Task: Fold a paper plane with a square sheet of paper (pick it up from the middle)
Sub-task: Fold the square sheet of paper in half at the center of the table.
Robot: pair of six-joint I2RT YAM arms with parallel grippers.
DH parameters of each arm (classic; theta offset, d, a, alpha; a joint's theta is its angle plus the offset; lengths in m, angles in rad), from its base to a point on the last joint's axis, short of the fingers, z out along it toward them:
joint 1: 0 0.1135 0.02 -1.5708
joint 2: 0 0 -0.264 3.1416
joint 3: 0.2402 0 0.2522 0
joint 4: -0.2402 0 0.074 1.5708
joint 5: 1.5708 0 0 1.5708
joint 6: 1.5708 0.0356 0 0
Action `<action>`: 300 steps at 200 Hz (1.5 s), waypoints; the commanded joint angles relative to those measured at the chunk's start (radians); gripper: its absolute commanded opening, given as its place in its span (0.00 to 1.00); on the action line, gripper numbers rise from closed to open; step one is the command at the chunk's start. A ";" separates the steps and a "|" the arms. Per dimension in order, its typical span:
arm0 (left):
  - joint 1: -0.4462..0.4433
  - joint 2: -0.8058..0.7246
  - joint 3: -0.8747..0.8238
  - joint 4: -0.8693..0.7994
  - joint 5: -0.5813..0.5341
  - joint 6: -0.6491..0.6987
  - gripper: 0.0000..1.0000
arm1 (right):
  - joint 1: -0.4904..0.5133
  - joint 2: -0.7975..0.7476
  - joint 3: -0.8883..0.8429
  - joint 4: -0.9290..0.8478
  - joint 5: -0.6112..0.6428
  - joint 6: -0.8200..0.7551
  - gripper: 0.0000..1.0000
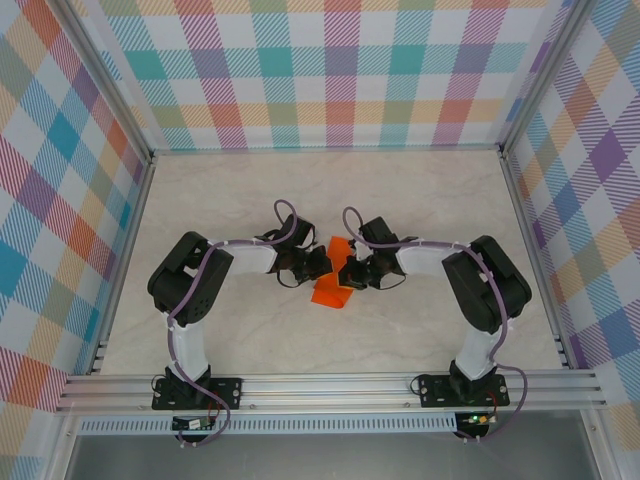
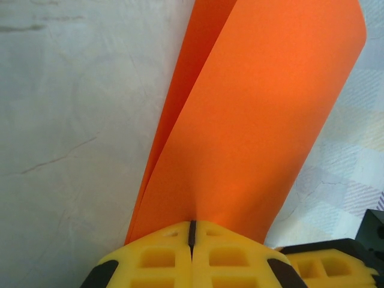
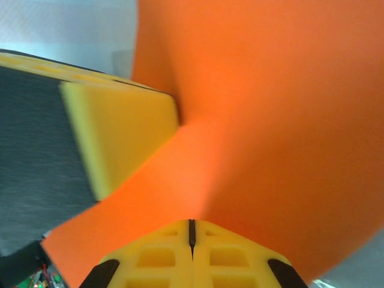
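The square sheet of paper [image 1: 332, 293] is bright orange and lies on the table's middle, held between both grippers. My left gripper [image 1: 318, 266] is shut on one side of it, my right gripper [image 1: 350, 272] on the other. In the left wrist view the paper [image 2: 252, 120] rises from the closed yellow jaws of the left gripper [image 2: 192, 231] in two folded layers. In the right wrist view the paper [image 3: 270, 120] bends out of my shut right gripper [image 3: 192, 231], and a yellow finger [image 3: 120, 135] of the left gripper presses against its far side.
The pale marble-patterned table [image 1: 420, 200] is walled by plaid panels [image 1: 330, 70] at the back and both sides. An aluminium rail [image 1: 330, 385] carries both arm bases along the near edge. A finger of the right gripper [image 2: 324, 267] sits close beside the left jaws.
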 commanded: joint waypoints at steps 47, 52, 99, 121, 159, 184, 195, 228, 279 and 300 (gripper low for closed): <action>-0.006 0.135 -0.107 -0.286 -0.243 -0.006 0.00 | -0.051 -0.106 -0.175 -0.121 0.048 -0.116 0.00; -0.006 0.135 -0.107 -0.286 -0.242 -0.005 0.00 | -0.059 -0.119 -0.179 -0.123 0.046 -0.117 0.00; -0.006 0.128 -0.095 -0.288 -0.238 0.002 0.00 | -0.036 -0.209 -0.091 -0.071 -0.001 -0.074 0.00; -0.006 0.127 -0.094 -0.287 -0.236 0.003 0.00 | 0.008 -0.157 -0.045 -0.011 -0.022 -0.044 0.00; -0.006 0.127 -0.095 -0.286 -0.233 0.000 0.00 | 0.054 -0.054 -0.013 0.047 -0.026 -0.017 0.00; -0.006 0.131 -0.095 -0.287 -0.233 0.000 0.00 | 0.063 -0.030 -0.038 0.054 -0.026 -0.021 0.00; -0.006 0.133 -0.097 -0.289 -0.242 -0.005 0.00 | 0.066 -0.021 -0.055 0.058 -0.025 -0.023 0.00; -0.006 0.137 -0.100 -0.280 -0.245 -0.016 0.00 | 0.071 -0.010 -0.106 0.047 -0.021 -0.039 0.00; -0.006 0.140 -0.106 -0.277 -0.253 -0.021 0.00 | 0.071 -0.121 -0.232 -0.066 -0.015 -0.095 0.00; -0.006 0.139 -0.107 -0.274 -0.253 -0.020 0.00 | 0.070 -0.181 -0.256 -0.113 0.000 -0.115 0.00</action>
